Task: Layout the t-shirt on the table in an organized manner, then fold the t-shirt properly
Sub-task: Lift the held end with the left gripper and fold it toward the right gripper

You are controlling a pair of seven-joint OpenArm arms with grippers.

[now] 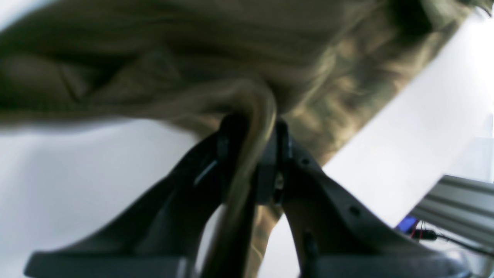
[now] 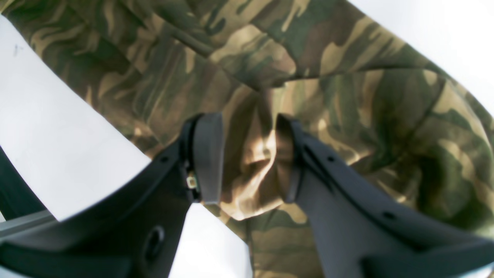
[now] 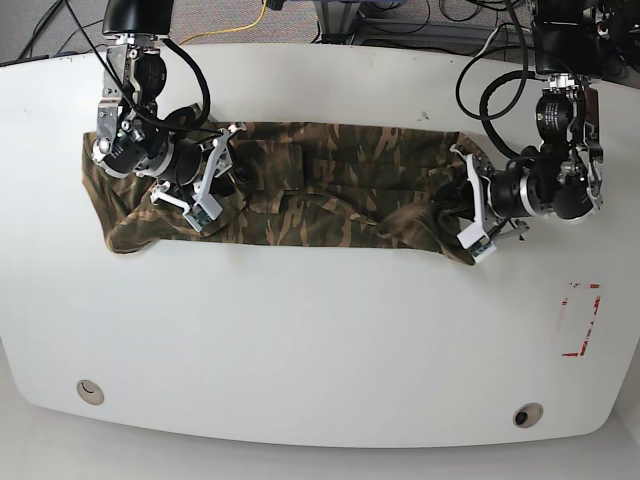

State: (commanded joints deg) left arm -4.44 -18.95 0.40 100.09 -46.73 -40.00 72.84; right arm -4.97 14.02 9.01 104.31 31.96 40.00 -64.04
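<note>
- The t-shirt (image 3: 300, 200) lies across the far half of the table (image 3: 320, 340) as a long band running left to right, still rumpled and doubled over on itself, so laying it out looks unfinished.
- The left gripper (image 1: 251, 131) works the band's right end in the base view; its fingers (image 1: 227, 154) are clamped on a bunched ridge of cloth (image 1: 247, 116), which passes between them. That pinch likely serves to fold the end inward.
- The right gripper (image 2: 247, 158) sits at the band's left end. Its fingers (image 2: 206, 154) stand apart with a raised fold (image 2: 252, 170) between them, not yet squeezed, apparently lined up to take hold.
- Holding only the right end suits folding it inward.
- The red-marked rectangle (image 3: 580, 320) near the right edge lies well apart from the cloth.
</note>
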